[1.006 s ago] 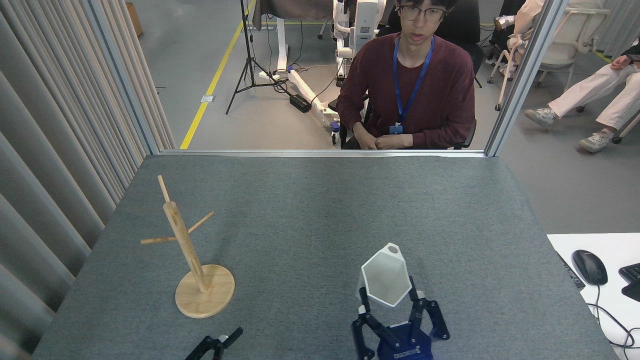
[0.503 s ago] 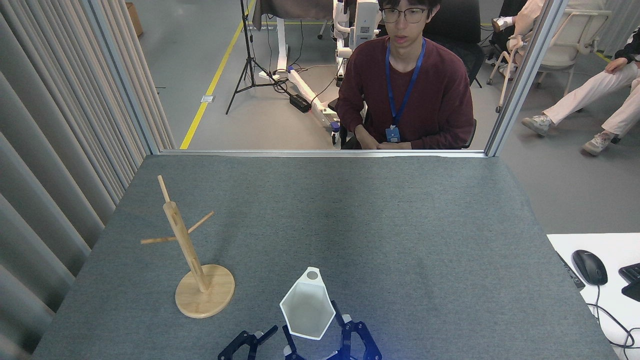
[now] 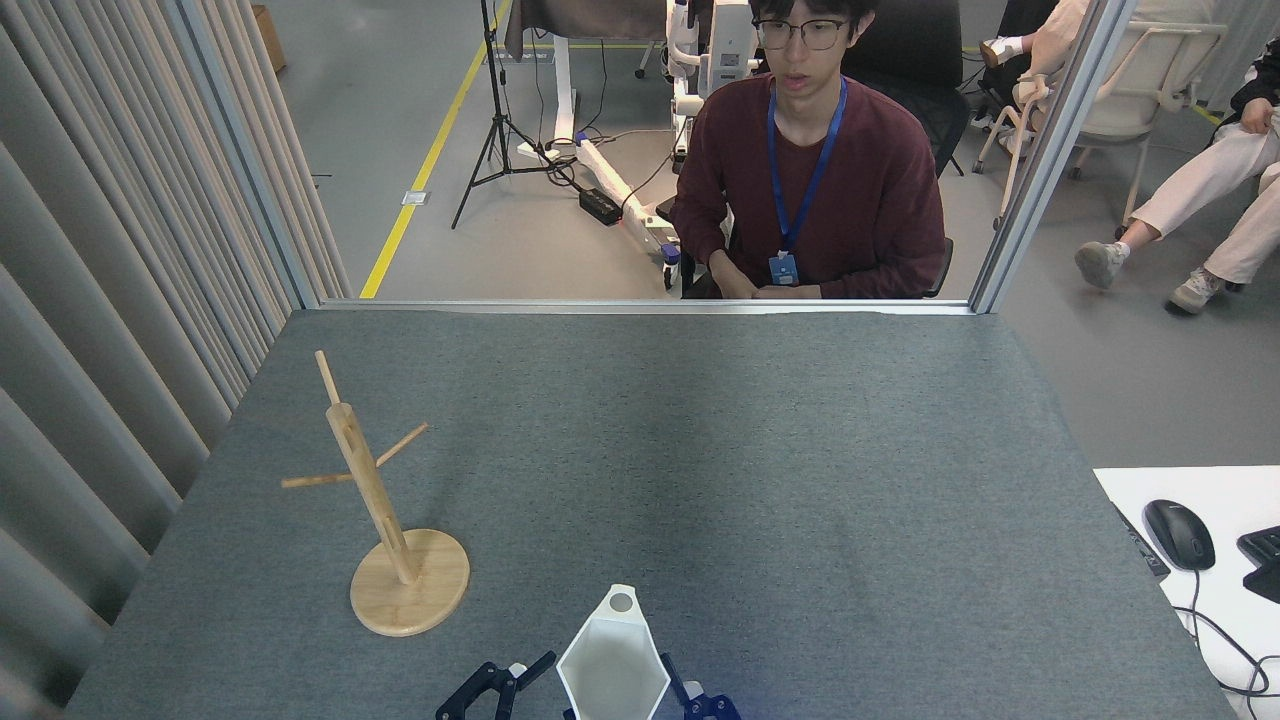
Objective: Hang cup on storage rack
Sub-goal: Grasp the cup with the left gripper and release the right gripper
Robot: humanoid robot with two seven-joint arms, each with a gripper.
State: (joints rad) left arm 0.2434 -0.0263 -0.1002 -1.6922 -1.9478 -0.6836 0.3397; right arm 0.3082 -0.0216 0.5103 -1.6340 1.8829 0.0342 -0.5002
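Two claws enter at the near edge of the counter (image 3: 700, 430), a grey felt-covered surface. My right claw (image 3: 640, 700) is mostly cut off by the bottom of the head view; its dark fingers (image 3: 676, 676) stand to either side of the cup (image 3: 612, 665) and are closed on its body, holding the cup with its hexagonal mouth facing the camera. The cup's small tab handle (image 3: 621, 601), pierced by a round hole, points away from me, toward the far side of the counter. My left claw (image 3: 497, 685) sits just to the left of the cup, apart from it; only one of its black fingers shows, the claw spread wide with nothing in it.

Farther out and to the left stands the storage rack (image 3: 385, 520), well apart from the cup. Its round bamboo base (image 3: 440, 590) lies flat on the counter, its post leans slightly in this view, and three thin pegs (image 3: 402, 444) angle outward from the upper post. All pegs are bare.

Beyond the counter's far edge, behind a metal rail, a person (image 3: 810, 190) in a dark red sweater with a blue lanyard sits facing me. At the right, a white desk carries a black mouse (image 3: 1180, 533).
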